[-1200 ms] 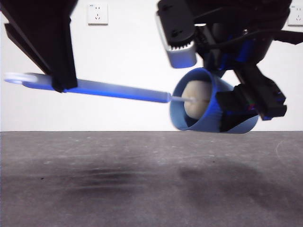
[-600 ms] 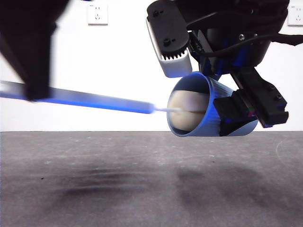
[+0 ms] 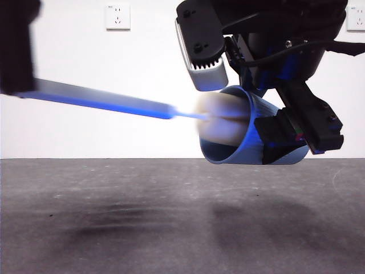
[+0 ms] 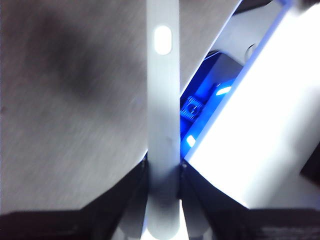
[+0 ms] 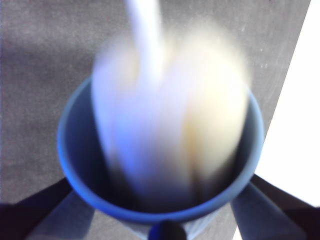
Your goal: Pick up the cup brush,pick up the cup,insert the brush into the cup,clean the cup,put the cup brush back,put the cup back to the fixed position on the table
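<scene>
The blue ribbed cup (image 3: 259,134) hangs tipped on its side above the table (image 3: 171,217), its mouth facing left. My right gripper (image 3: 242,114) is shut on it. In the right wrist view its jaws flank the cup (image 5: 75,165). The cup brush (image 3: 108,101) slants down from the upper left, held by my left gripper (image 3: 17,80). That gripper (image 4: 162,175) is shut on the grey-blue handle (image 4: 162,115). The cream sponge head (image 3: 219,123) is motion-blurred at the cup's mouth, partly inside and partly sticking out. The sponge head (image 5: 205,125) fills most of the opening.
Two wall sockets (image 3: 117,16) sit on the white wall behind. The dark grey table carries only the arms' shadows (image 3: 120,220) beneath the raised cup and brush.
The sponge head has slid from deep inside the cup out to its mouth. The left gripper and handle have shifted left. The cup has barely moved.
</scene>
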